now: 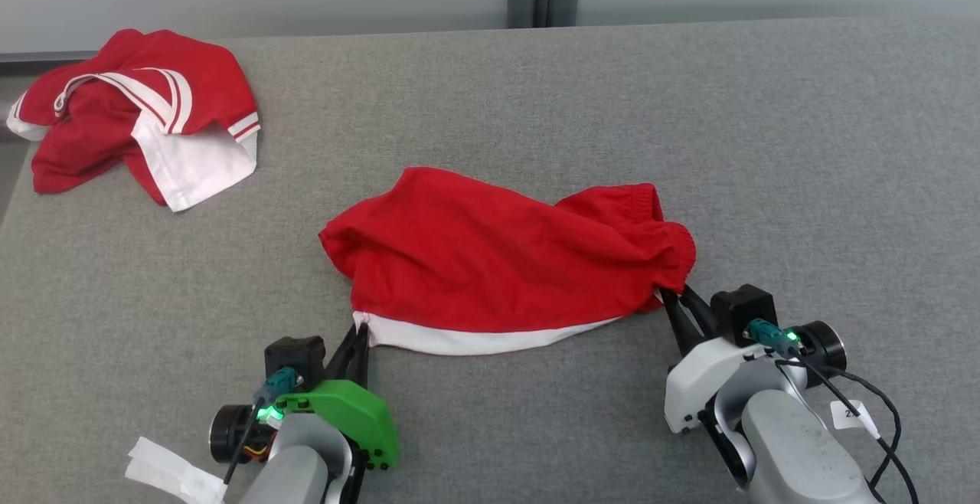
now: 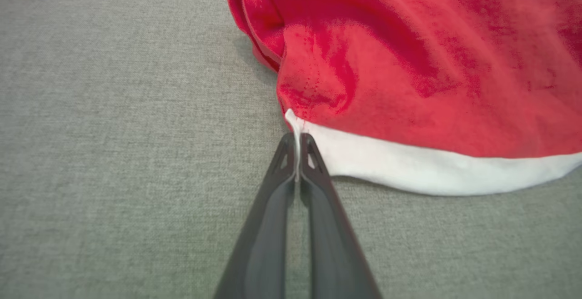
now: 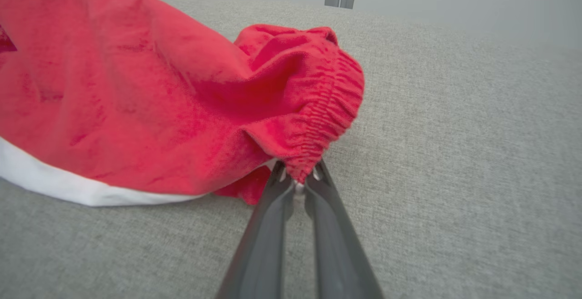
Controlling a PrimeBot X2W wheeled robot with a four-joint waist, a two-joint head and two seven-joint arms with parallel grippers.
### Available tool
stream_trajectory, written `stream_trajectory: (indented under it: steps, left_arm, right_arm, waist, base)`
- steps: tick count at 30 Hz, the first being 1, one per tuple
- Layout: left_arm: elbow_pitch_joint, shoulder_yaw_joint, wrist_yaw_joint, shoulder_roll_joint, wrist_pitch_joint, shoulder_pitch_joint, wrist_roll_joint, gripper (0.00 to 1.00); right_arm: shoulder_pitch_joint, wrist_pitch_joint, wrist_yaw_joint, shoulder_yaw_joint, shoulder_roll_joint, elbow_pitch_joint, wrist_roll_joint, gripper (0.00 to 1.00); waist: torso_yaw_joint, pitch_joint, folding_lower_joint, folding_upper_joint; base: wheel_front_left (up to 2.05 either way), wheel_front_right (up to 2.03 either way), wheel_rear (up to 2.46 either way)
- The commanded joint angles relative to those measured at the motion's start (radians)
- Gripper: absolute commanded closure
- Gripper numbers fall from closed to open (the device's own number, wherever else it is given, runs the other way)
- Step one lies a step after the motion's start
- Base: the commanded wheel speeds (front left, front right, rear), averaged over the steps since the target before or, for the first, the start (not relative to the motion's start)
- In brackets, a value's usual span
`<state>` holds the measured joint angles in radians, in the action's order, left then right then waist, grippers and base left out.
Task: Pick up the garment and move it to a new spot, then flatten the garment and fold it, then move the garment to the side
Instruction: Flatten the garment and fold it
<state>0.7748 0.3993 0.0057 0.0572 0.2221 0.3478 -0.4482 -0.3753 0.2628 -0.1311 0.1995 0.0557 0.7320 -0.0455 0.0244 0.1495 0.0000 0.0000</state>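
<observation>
Garment pinched at two near corners

Left gripper clamps its white-hem corner; right gripper clamps its elastic waistband end. It lies bunched on grey table. Other red-and-white cloth well apart, far-left of it.

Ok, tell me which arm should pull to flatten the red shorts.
Right, probably. The right gripper is shut on the red shorts at their bunched elastic waistband, with grey table to its right to pull across. The left gripper pinches the white hem corner and can anchor.
</observation>
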Motion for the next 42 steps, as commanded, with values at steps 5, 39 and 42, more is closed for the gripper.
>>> stream_trajectory:
  steps: [5, 39, 42]
  left_arm:
    - [-0.064, -0.022, 0.022, 0.021, 0.031, 0.019, 0.0, 1.0]
    - [-1.113, -0.093, 0.104, 0.218, -0.252, -0.048, 0.056, 1.0]
    - [-1.041, -0.095, 0.094, 0.212, -0.263, 0.001, 0.044, 1.0]
  right_arm:
    - [0.004, 0.003, 0.001, 0.009, 0.008, -0.037, -0.049, 1.0]
    - [0.306, -0.469, 0.001, -0.081, 0.167, -1.165, -0.198, 1.0]
    - [0.258, -0.458, 0.001, -0.059, 0.168, -1.099, -0.222, 1.0]
  waist:
    - [-0.014, -0.022, 0.0, 0.0]
    - [-0.164, -0.194, 0.0, 0.0]
    - [-0.166, -0.143, 0.0, 0.0]
  base:
    - [0.0, 0.0, 0.0]
    - [0.0, 0.0, 0.0]
    - [0.0, 0.0, 0.0]
